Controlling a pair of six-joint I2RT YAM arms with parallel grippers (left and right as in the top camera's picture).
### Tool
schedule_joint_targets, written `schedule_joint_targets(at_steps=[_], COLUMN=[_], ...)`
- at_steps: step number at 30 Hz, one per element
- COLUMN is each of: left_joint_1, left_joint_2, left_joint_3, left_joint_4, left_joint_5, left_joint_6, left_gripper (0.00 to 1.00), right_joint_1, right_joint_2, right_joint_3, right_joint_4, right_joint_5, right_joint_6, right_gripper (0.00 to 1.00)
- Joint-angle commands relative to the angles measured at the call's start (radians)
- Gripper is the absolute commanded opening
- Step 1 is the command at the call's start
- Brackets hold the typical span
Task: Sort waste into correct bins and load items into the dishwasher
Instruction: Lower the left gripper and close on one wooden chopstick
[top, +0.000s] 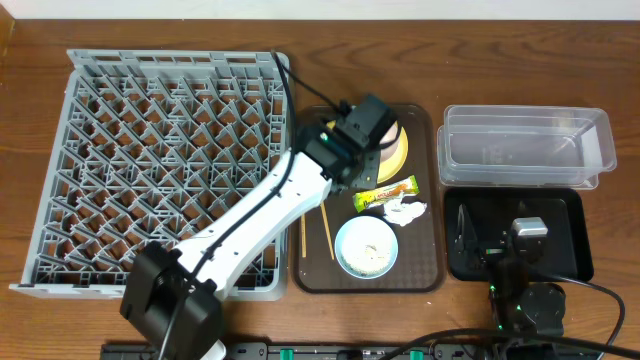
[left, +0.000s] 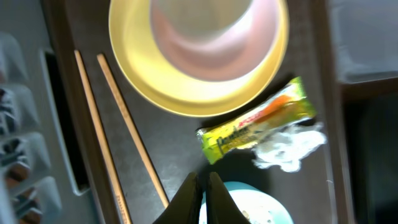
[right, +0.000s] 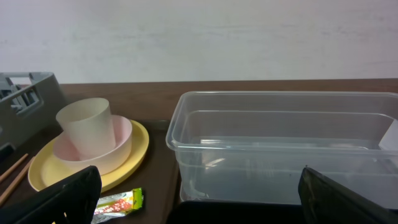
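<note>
So, nothing looks sorted yet. Every piece of waste and every dish sits on the brown tray, and the grey dish rack, the clear tub and the black tray hold nothing I can see.

I think the job is at its start: picking up the first bit of waste. The left gripper hangs high over the brown tray, by the rim of the light blue bowl. Its jaws are pressed together, with nothing between them that I can see. The snack wrapper is the nearest waste, just to one side. To take it, I think the jaws must open first, slide over it, go down and pinch. The wrapper is thin and flat, so it could slip.

The wrapper is yellow and green with some orange. It lies on a slant between the yellow plate and the blue bowl, touching the crumpled white tissue. The pink bowl sits on the plate with the small cup inside it. The chopsticks lie side by side near the tray's edge by the rack.

The right gripper waits over the black tray, jaws wide apart and holding nothing.
</note>
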Motion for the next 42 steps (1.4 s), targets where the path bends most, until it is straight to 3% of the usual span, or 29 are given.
schedule_joint_targets(at_steps=[1,3,4,6,8,10,13,14,15,16,23,32,38,42], left_joint_1=[0.018,0.019,0.019,0.019,0.019,0.019,0.019,0.019,0.019,0.019,0.022,0.027,0.031,0.033], left_joint_2=[-0.01,-0.009,-0.008,-0.007,-0.007,-0.007,-0.003,0.001,0.006,0.01,0.037,0.039,0.039,0.039], left_joint_3=[0.076,0.074,0.071,0.062,0.053,0.045,0.015,0.002,-0.017,-0.033,-0.229,-0.399,-0.443,-0.466], left_joint_4=[-0.043,-0.058,-0.064,-0.07,-0.071,-0.069,-0.071,-0.075,-0.079,-0.081,-0.061,0.225,0.257,0.314], left_joint_5=[0.019,0.019,0.019,0.032,0.045,0.045,0.044,0.044,0.044,0.043,-0.045,-0.048,-0.169,-0.204], left_joint_6=[0.05,0.049,0.05,0.05,0.05,0.049,0.046,0.038,0.02,0.002,-0.175,-0.177,-0.279,-0.285], left_gripper=[0.08,0.12,0.24,0.78,0.88,0.91,0.91,0.7,0.39,0.34,0.34,0.36,0.35,0.35], right_joint_1=[0.006,0.006,0.006,0.006,0.006,0.006,0.006,0.006,0.006,0.006,0.006,0.006,0.006,0.006], right_joint_2=[-0.002,-0.002,-0.002,-0.002,-0.002,-0.002,-0.002,-0.002,-0.002,-0.002,-0.002,-0.002,-0.002,-0.002], right_joint_3=[-0.001,-0.001,-0.001,-0.001,-0.001,-0.001,-0.001,-0.001,-0.001,-0.001,-0.001,-0.001,-0.001,-0.001], right_joint_4=[-0.004,-0.004,-0.004,-0.004,-0.004,-0.004,-0.004,-0.004,-0.004,-0.004,-0.004,-0.004,-0.004,-0.004], right_joint_5=[-0.001,0.0,0.0,-0.001,-0.001,0.0,0.0,0.0,0.0,0.0,0.0,0.0,-0.001,0.0], right_joint_6=[-0.009,-0.009,-0.009,-0.009,-0.009,-0.009,-0.009,-0.009,-0.009,-0.009,-0.009,-0.009,-0.009,-0.009], right_gripper=[0.99,0.99,0.99,0.99,0.99,0.99,0.99,0.99,0.99,0.99,0.99,0.99,0.99,0.99])
